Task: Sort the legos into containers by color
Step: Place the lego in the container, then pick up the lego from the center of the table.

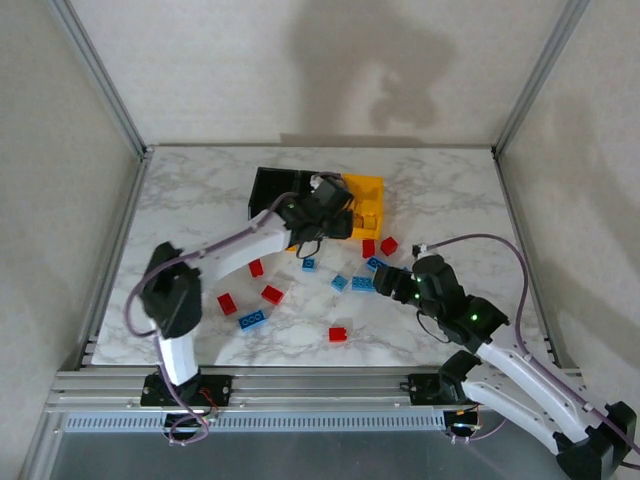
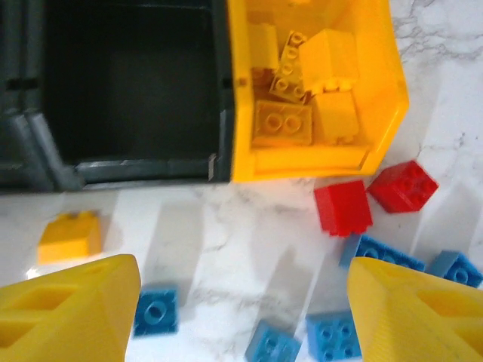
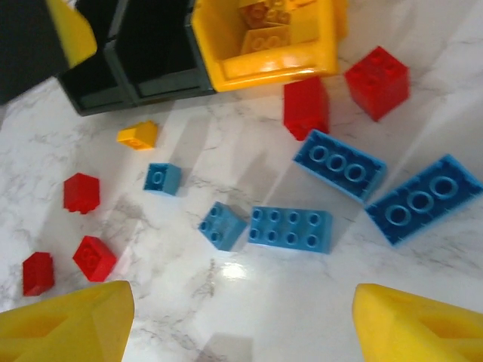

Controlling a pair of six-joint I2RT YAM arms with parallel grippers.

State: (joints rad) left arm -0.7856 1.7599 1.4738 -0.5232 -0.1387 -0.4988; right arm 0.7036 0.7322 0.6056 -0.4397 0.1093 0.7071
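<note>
- A loose yellow lego [image 2: 69,235] lies by the black bin's [image 2: 136,170] near wall.
- The left gripper [image 2: 241,302] and right gripper [image 3: 241,302] are spread wide, holding nothing.
- Move the left one left, go down, and pinch its flat sides; its top is maybe slanted.

A white marble-patterned table [image 1: 200,190] sits inside a metal frame [image 1: 100,75] with pale walls [image 1: 250,60].

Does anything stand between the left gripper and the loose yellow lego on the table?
Nothing visible does. The yellow lego lies on the bare marble table in front of the black bin, just ahead of the open left gripper. The nearest blue lego sits apart.
</note>
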